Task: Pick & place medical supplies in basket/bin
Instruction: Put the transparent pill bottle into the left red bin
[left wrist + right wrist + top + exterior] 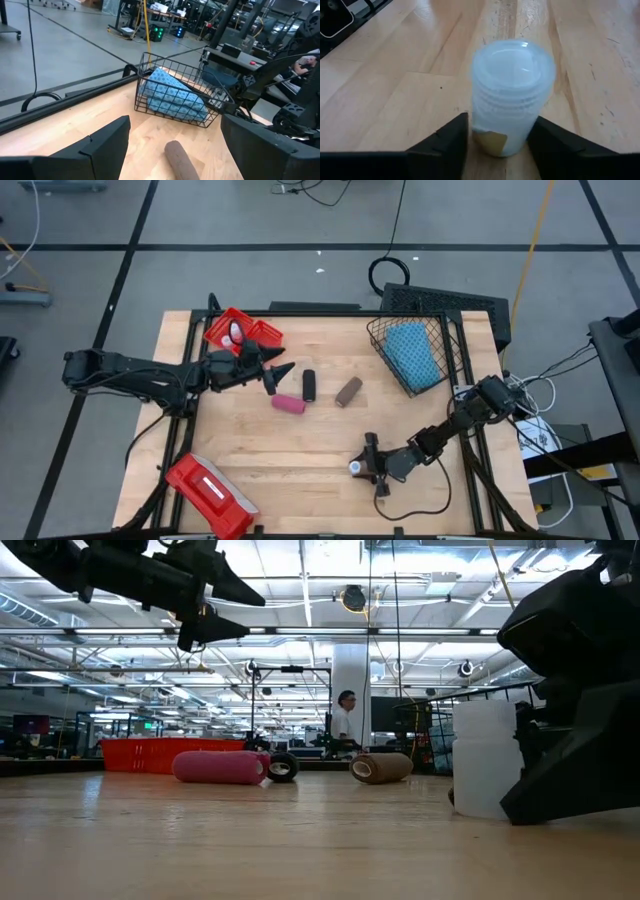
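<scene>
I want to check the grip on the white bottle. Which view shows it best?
The right wrist view: the bottle fills it, upright between the right tool's fingers. The low view shows its side against that tool. The high view shows only a white speck. The left wrist view misses it.

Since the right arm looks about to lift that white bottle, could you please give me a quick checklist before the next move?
1. White bottle upright on the table: ok.
2. Bottle sits between the right gripper fingers: ok.
3. Fingers firmly closed on it: cannot tell.
4. Black wire-mesh basket has room beside the blue pad: ok.
5. Left gripper, open over the rolls, is away from the basket: ok.
</scene>
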